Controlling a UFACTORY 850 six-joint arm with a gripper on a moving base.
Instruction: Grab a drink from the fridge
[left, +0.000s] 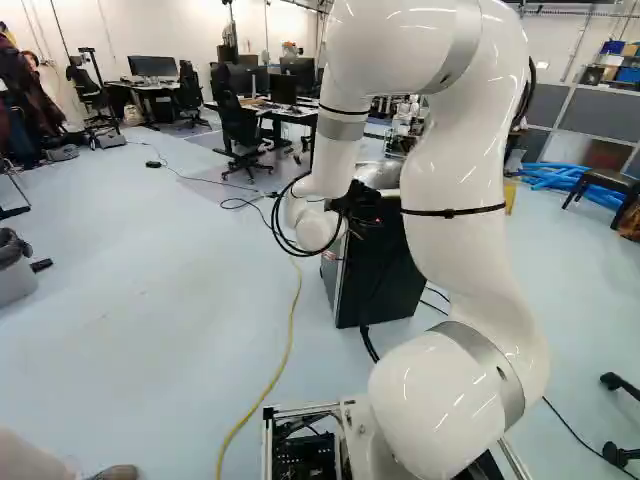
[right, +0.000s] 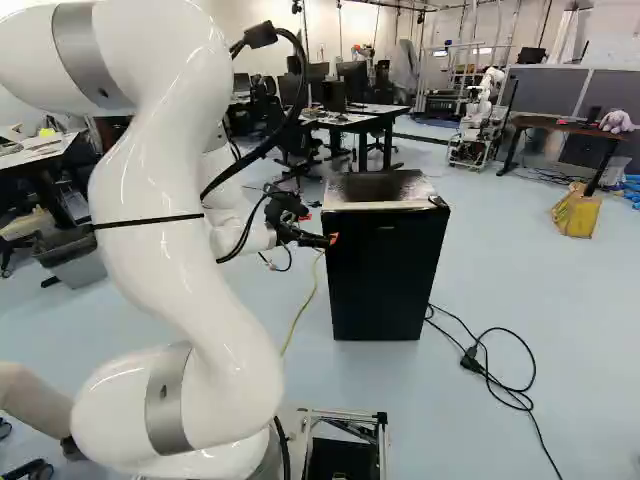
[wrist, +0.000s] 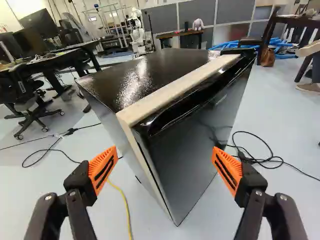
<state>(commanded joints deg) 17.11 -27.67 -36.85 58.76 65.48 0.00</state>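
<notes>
While the tool (right: 322, 240) stands open, orange pads (wrist: 103, 169) spread wide, the black fridge (right: 385, 275) is just ahead, door (wrist: 200, 140) shut. Beside it a black cable (right: 471, 360) lies looped on the floor (right: 585, 320); farther off are desks (right: 350, 121) and another robot (right: 478, 120).

No text, label, brand, number or sign can be read in any view. A small mark (right: 387, 228) sits near twelve o'clock on the front of the black fridge (right: 375, 285), too small to make out.
</notes>
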